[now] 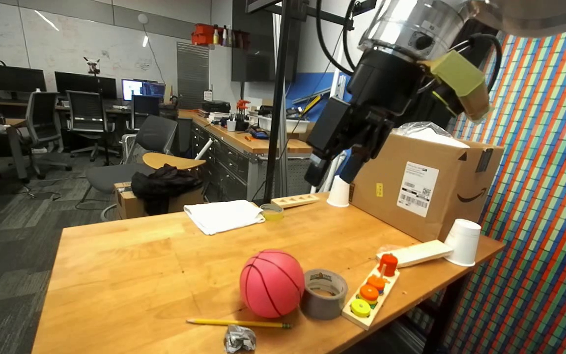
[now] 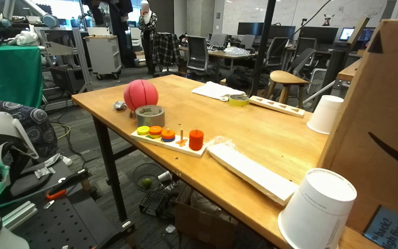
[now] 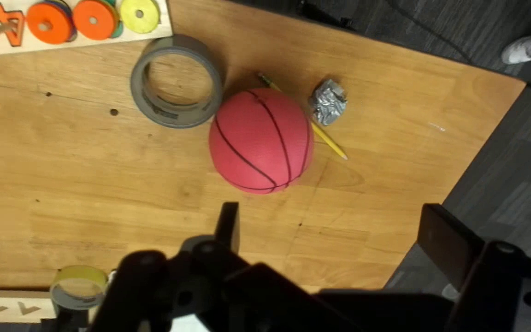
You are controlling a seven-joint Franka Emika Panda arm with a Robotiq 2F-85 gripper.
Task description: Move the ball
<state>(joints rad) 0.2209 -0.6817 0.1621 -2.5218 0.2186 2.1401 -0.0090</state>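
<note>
The pinkish-red ball [image 1: 272, 283] with dark seam lines rests on the wooden table. It also shows in an exterior view [image 2: 141, 94] and in the wrist view [image 3: 261, 140]. It sits right beside the grey tape roll [image 3: 177, 82]; I cannot tell if they touch. My gripper [image 1: 331, 173] is high above the table, apart from the ball. In the wrist view the gripper [image 3: 330, 216] has its fingers wide apart with nothing between them, and the ball lies above and left of the gap. The gripper is in view in an exterior view.
A yellow pencil [image 1: 239, 323] and a crumpled foil ball [image 1: 240, 339] lie by the ball. A peg toy [image 1: 369, 295] stands near the table edge. A cardboard box [image 1: 420, 182], white cups [image 1: 463, 242], a white board [image 2: 252, 173], a white cloth [image 1: 224, 216] and yellow tape [image 1: 272, 212] are around.
</note>
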